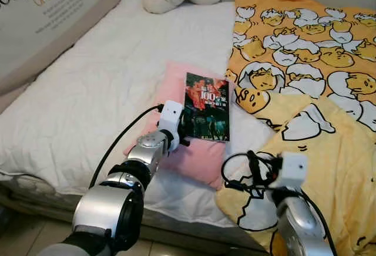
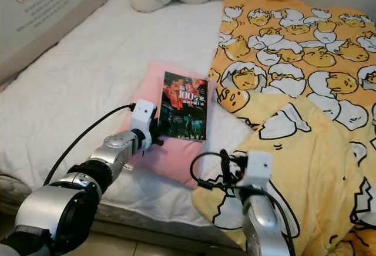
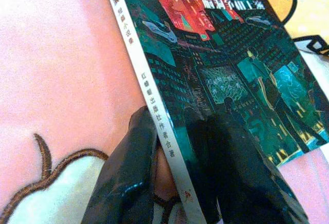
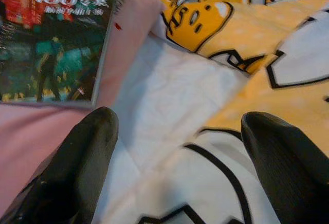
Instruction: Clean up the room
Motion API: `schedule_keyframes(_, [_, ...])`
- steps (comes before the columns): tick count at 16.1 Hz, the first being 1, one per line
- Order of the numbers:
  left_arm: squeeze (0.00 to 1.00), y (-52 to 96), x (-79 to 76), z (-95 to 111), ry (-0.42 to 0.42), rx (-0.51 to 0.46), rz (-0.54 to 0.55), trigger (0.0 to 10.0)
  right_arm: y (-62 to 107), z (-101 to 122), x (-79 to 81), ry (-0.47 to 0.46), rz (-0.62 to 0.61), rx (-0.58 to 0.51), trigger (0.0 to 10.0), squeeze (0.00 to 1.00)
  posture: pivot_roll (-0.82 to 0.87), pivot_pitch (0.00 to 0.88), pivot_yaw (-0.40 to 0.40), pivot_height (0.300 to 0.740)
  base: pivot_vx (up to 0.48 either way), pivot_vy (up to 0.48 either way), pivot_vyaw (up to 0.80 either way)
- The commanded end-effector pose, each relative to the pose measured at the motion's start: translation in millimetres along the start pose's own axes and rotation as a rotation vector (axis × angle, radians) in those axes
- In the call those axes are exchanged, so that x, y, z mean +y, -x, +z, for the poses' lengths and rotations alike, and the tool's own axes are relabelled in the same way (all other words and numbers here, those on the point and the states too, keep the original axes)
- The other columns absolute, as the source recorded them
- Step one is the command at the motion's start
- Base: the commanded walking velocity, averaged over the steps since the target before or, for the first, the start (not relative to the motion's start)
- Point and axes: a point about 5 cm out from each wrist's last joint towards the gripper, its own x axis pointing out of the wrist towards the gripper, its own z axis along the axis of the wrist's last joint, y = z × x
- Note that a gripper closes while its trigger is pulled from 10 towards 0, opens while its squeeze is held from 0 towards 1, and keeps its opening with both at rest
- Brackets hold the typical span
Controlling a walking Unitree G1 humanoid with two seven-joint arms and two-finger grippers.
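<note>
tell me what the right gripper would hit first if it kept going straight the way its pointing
Probably the white sheet in the gap between the pink pillow and the yellow blanket. The right gripper is open and aims there, though depth is hard to judge.

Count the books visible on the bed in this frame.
1. The book lies on the pink pillow beside the yellow blanket, its spine edge between the left gripper's fingers. Others may lie under the blanket.

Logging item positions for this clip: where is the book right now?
The book lies on the pink pillow mid-bed, just left of the yellow egg-print blanket, with the left gripper still open around its spine-side near corner.
</note>
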Motion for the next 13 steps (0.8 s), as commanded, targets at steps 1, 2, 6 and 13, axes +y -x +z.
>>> schedule_keyframes(1, [0.0, 1.1, 0.4, -5, 0.024, 0.004, 0.001, 0.0, -5.8, 2, -2.2, -0.018, -0.013, -0.014, 10.0, 0.0, -0.13, 0.0, 0.064, 0.74, 0.0, 0.0, 0.0])
schedule_keyframes(2, [0.0, 0.2, 2.9, 10, 0.077, -0.081, 0.01, 0.0, -11.5, 4, -1.8, -0.023, -0.013, -0.023, 10.0, 0.0, -0.12, 0.0, 0.069, 0.74, 0.0, 0.0, 0.0])
schedule_keyframes(6, [0.0, 4.2, -10.2, 69, -0.019, -0.408, -0.139, 0.0, -31.8, 6, -3.4, -0.038, -0.018, -0.04, 10.0, 0.0, -0.05, 0.0, 0.073, 0.74, 0.0, 0.0, 0.0])
schedule_keyframes(13, [0.0, 47.9, 45.7, 66, -0.114, -0.578, 0.128, 0.0, -41.9, 4, -4.9, -0.021, 0.02, -0.043, 10.0, 0.0, 0.03, 0.0, 0.018, 0.74, 0.0, 0.0, 0.0])
